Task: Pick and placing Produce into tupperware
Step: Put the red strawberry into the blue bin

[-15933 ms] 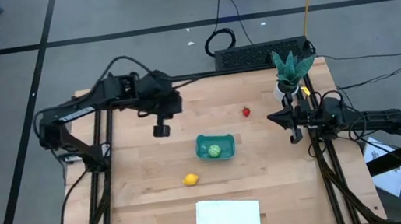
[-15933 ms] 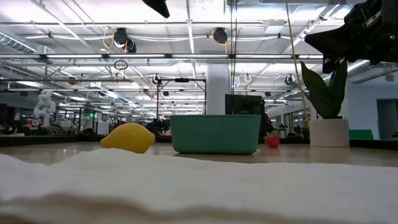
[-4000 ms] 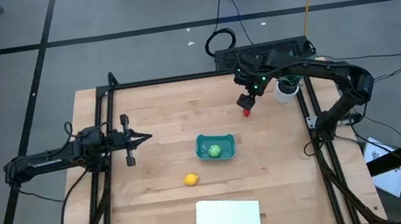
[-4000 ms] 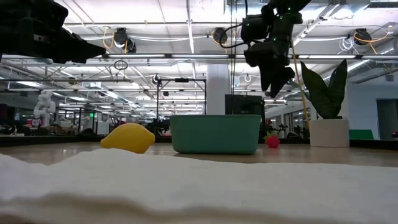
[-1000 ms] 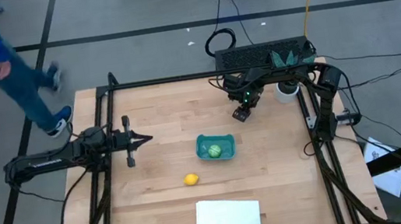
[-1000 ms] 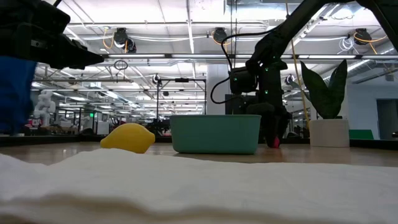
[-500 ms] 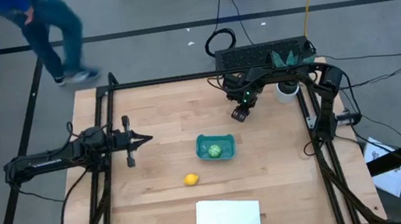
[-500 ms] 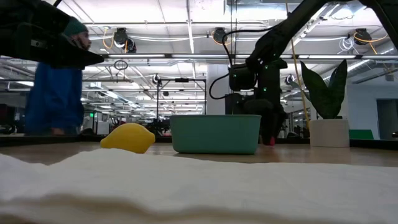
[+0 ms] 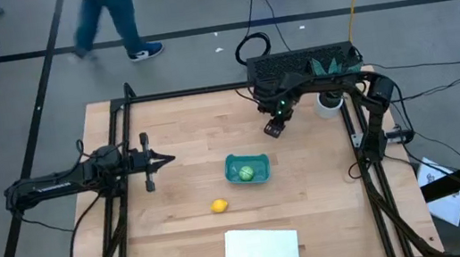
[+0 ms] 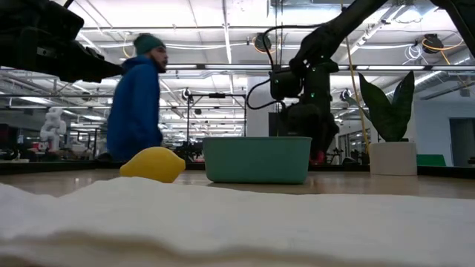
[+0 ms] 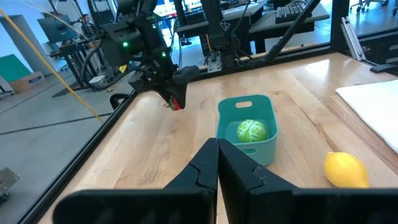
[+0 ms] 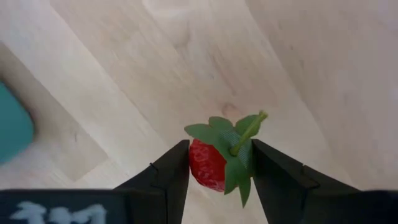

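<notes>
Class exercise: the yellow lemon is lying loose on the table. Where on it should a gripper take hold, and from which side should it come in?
Grip the lemon across its narrow middle, fingers on the two long flanks, probably coming straight down from above. It lies on its side on bare wood, its long axis level, clear of the tupperware and the white sheet. The left gripper waits nearest.

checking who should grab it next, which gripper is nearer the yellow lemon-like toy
Left. The left gripper, shut, hangs over the table's left side, apart from the yellow lemon-like toy. The right gripper is at the far side beyond the teal plastic tub, shut on the red strawberry.
</notes>
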You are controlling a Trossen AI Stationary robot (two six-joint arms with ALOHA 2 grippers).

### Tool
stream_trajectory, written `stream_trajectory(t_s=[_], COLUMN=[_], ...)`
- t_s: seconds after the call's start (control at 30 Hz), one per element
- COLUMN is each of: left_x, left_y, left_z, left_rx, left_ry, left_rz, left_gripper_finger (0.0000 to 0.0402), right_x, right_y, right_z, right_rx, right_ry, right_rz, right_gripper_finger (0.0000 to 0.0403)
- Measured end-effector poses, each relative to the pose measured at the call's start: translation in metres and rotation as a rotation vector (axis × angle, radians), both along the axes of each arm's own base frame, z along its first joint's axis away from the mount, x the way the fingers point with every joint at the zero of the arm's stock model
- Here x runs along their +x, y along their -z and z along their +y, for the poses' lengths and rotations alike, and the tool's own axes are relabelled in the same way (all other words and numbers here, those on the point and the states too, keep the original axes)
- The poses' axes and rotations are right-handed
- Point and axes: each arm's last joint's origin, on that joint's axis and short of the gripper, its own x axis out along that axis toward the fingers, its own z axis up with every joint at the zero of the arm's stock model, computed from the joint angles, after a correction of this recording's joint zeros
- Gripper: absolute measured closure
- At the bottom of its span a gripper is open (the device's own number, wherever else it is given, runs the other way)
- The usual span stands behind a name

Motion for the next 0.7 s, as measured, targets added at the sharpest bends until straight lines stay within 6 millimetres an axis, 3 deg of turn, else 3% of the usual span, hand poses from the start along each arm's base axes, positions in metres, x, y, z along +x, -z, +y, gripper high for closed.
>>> stream_trajectory(t_s=[0.7], left_x=[0.0], left_y=[0.0], left_z=[0.0], left_rx=[-0.001], left_ry=[0.0], left_rz=[0.001], left_gripper_finger=[0.0392], right_x=[0.029], right_y=[-0.047], right_z=[0.016], right_rx=[-0.035], right_ry=[-0.138], right_rz=[-0.061], right_gripper_finger=[0.0251])
